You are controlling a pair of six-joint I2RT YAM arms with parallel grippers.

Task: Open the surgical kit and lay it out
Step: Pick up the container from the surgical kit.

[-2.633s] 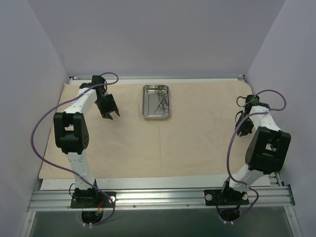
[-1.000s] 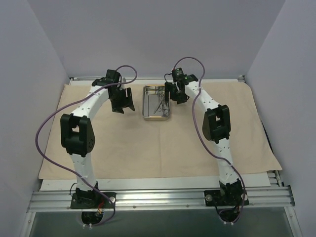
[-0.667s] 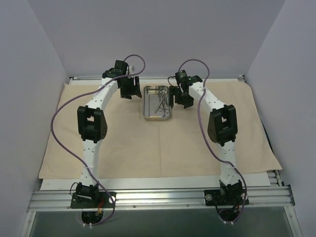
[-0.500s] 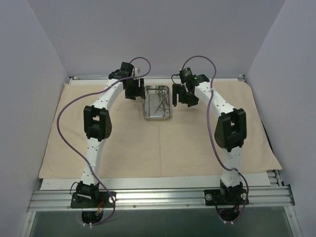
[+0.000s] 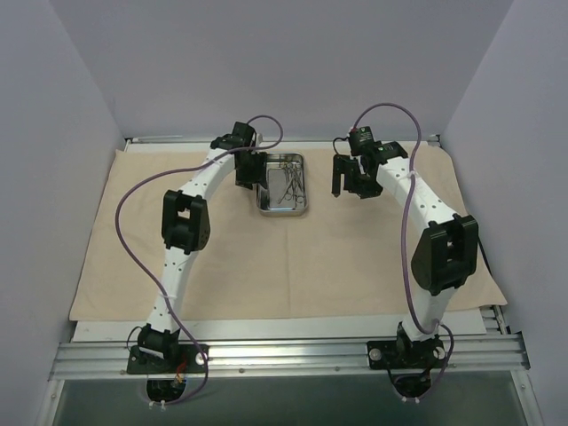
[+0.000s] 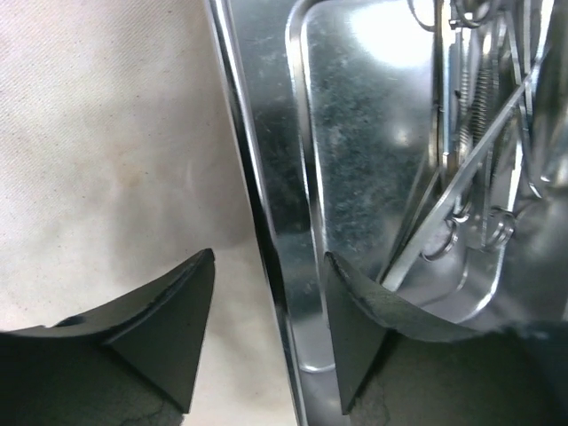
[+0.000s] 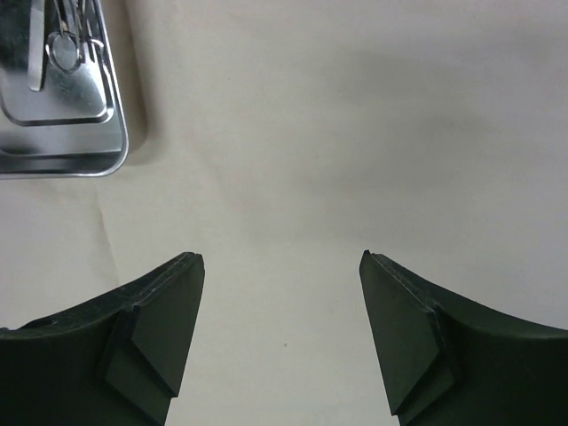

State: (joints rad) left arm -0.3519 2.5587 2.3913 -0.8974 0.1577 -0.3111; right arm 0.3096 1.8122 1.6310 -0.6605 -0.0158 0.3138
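Left wrist shows the left claw (image 6: 269, 257) spread astride the tray (image 6: 253, 133) edge; right claw (image 7: 280, 257) spread over bare cloth (image 7: 311, 133).

You can't count the instruments (image 5: 290, 181) from above, and both wrist views crop the tray (image 6: 269, 177).

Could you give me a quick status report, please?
Left hand open, straddling left rim of tray. Right hand open over bare cloth. Cloth spread flat, instruments in tray.
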